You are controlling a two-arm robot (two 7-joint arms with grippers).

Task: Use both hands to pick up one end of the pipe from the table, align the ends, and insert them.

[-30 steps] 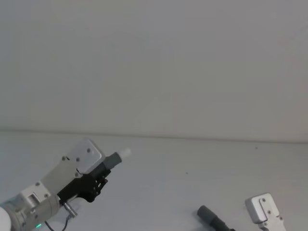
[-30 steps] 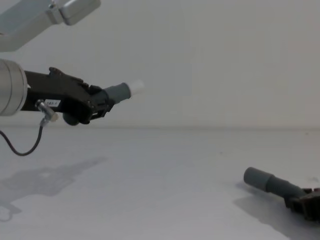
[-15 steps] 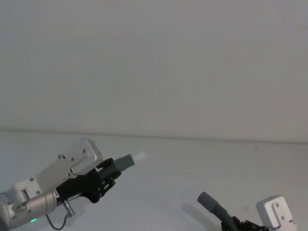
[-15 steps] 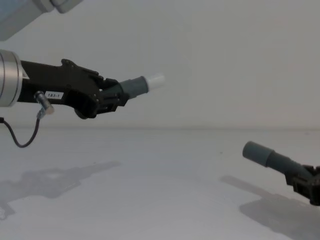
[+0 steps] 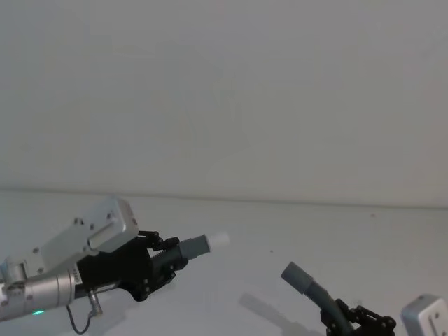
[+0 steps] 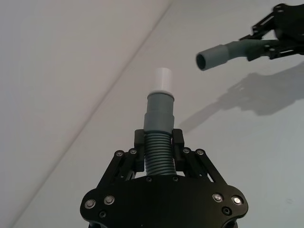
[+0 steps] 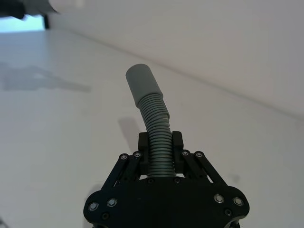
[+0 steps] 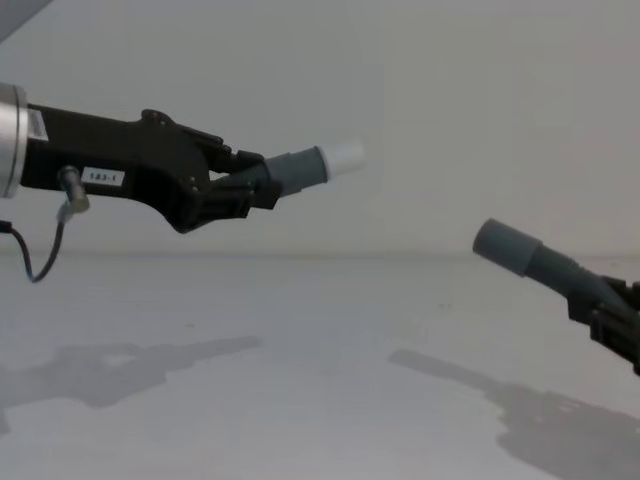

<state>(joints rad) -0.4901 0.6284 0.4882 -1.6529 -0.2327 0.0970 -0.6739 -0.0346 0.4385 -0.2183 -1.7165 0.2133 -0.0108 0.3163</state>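
Note:
My left gripper [image 5: 168, 260] [image 8: 262, 185] [image 6: 159, 148] is shut on a corrugated pipe piece [image 6: 158, 152], held well above the table [image 8: 300, 400]. Its smooth grey cuff with the white tip [image 5: 218, 239] [image 8: 343, 156] [image 6: 162, 79] points right. My right gripper [image 5: 350, 315] [image 8: 600, 305] [image 7: 160, 152] is shut on the other pipe piece [image 7: 156, 142], also lifted off the table. Its plain open grey cuff [image 5: 294, 275] [image 8: 508, 246] [image 7: 141, 82] [image 6: 214, 54] points up and left toward the white tip. A clear gap separates the two ends, the open cuff sitting lower.
The white table meets a plain white wall [image 5: 224, 105] behind. Shadows of both arms fall on the tabletop.
The left gripper moved inward toward the right one. The right one lifted its pipe piece higher off the table, and the left one carried the white tip further right.

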